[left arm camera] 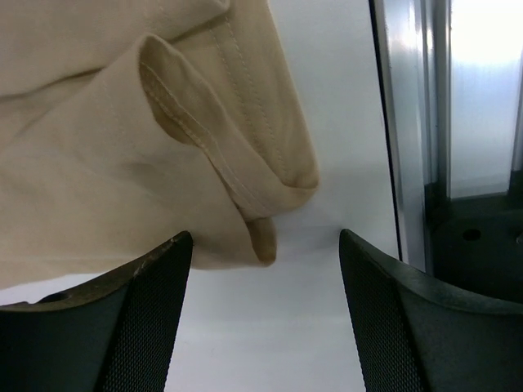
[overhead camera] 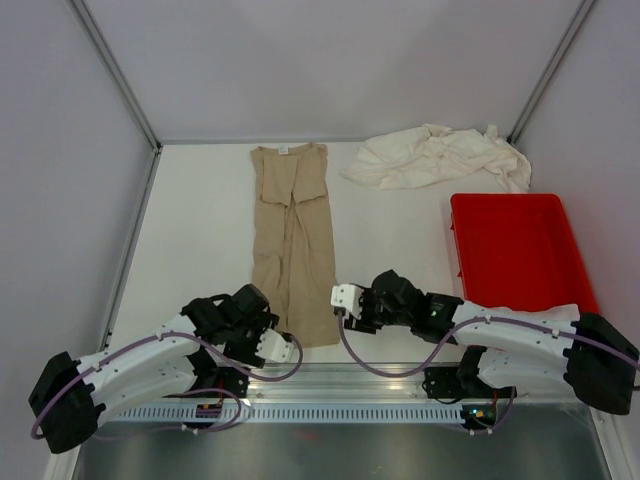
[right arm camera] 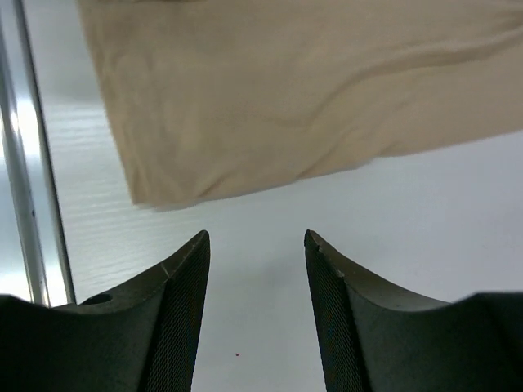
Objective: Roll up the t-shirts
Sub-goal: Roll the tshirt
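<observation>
Tan t-shirt (overhead camera: 292,240), folded into a long strip, lies flat on the table (overhead camera: 200,230), hem end at 6 o'clock.
Likely light, limp cotton that slides and sags; best pinched at the two hem corners. Left gripper (left arm camera: 263,243) gapes wide, the folded corner just at its tips, perhaps touching one; right gripper (right arm camera: 257,238) stands open, hem just beyond at 12 o'clock, holding nothing.

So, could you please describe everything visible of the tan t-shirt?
The tan t-shirt is soft, cotton-looking cloth, folded lengthwise into a long narrow strip, flat on the white table, not yet rolled. Its neck, with a small white label, lies far from the arms; its stitched hem lies near them. The left fingers and right fingers stand open there, gripping nothing.
</observation>
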